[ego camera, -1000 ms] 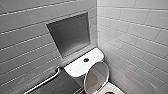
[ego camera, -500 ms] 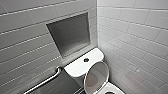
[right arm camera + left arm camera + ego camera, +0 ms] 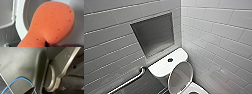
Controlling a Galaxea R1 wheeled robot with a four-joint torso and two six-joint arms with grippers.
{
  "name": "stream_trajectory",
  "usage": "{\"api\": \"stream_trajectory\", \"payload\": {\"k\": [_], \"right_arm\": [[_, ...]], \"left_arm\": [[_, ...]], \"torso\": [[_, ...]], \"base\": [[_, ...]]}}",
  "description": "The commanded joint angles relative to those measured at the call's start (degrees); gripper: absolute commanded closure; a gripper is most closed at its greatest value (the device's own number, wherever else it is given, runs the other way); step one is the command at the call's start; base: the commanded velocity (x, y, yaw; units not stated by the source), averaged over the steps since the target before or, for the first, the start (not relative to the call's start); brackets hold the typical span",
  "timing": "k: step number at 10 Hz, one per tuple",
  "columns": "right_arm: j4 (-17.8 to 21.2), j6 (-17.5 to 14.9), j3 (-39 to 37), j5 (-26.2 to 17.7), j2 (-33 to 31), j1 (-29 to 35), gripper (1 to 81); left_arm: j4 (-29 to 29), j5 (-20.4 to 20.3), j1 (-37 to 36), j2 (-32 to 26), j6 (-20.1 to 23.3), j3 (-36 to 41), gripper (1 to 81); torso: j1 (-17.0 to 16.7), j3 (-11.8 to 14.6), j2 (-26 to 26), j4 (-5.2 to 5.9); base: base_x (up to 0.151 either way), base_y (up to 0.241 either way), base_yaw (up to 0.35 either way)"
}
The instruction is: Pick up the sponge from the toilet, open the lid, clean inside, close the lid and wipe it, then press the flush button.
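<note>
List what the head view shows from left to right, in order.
Metal grab bar → grey recessed niche in the back wall → raised lid → tiled side wall. The tank top and flush button overlap the niche and lid, so they are left out.

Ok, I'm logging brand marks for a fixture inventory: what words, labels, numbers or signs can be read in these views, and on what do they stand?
No text can be read in any view.
The toilet, its raised lid and the flush button carry no visible lettering.
The wall tiles and the niche are bare.
The sponge is plain orange, unprinted.
The robot's dark plate shows no legible marking.
</note>
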Motion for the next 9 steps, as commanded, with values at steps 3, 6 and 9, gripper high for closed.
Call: {"api": "stream_trajectory", "payload": {"k": [3,6,9], "right_arm": [[-1.11,-0.20,7.61,-2.80,-7.52,2.72,81.1],[-1.11,-0.20,10.87,-2.71,-10.51,1.58,81.1],[-4.00,-0.29,9.82,-3.15,-9.02,-1.49,81.1]], "left_arm": [[0.08,4.30,0.06,-0.07,0.02,-0.11,1.0],[0.08,4.30,0.06,-0.15,0.02,-0.11,1.0],[0.00,4.30,-0.73,-0.59,0.02,-0.11,1.0]], "torso": [[0.00,0.00,0.00,0.00],[0.00,0.00,0.00,0.00],[0.00,0.00,0.00,0.00]], "base": [[0.000,0.000,0.000],[0.000,0.000,0.000],[0.000,0.000,0.000]]}}
